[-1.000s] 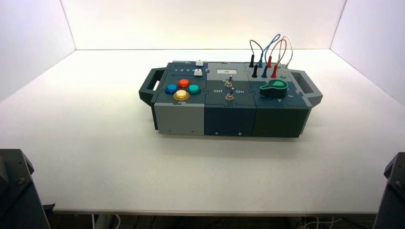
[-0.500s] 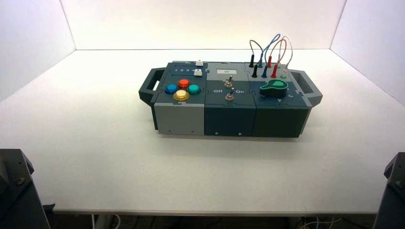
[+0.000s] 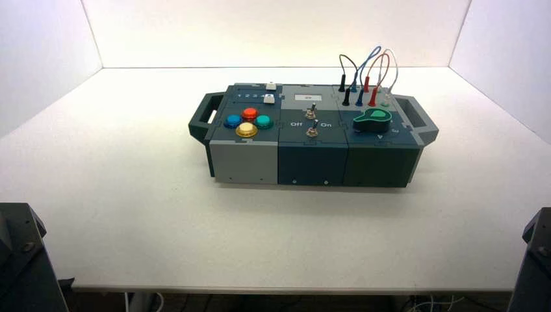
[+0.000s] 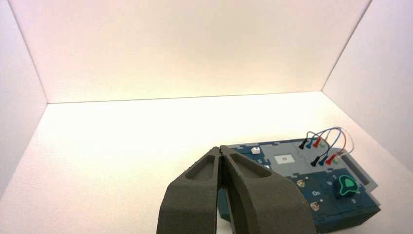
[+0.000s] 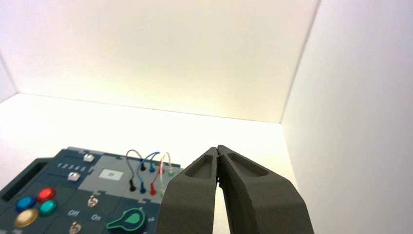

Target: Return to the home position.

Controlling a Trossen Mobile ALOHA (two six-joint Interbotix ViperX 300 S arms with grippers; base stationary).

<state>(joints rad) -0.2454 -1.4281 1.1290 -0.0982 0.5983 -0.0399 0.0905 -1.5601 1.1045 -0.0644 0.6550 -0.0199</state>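
Note:
The box (image 3: 312, 156) stands in the middle of the white table, with handles at both ends. It carries coloured buttons (image 3: 247, 121) on its left part, two toggle switches (image 3: 312, 121) in the middle, and a green knob (image 3: 372, 119) and looped wires (image 3: 365, 75) on its right part. Both arms are parked at the table's near corners, far from the box. My left gripper (image 4: 221, 151) is shut and empty. My right gripper (image 5: 217, 148) is shut and empty. The box also shows beyond each gripper in the left wrist view (image 4: 311, 185) and the right wrist view (image 5: 87, 195).
White walls enclose the table on the left, back and right. The arm bases sit at the lower left (image 3: 23, 260) and lower right (image 3: 536, 260) corners of the high view.

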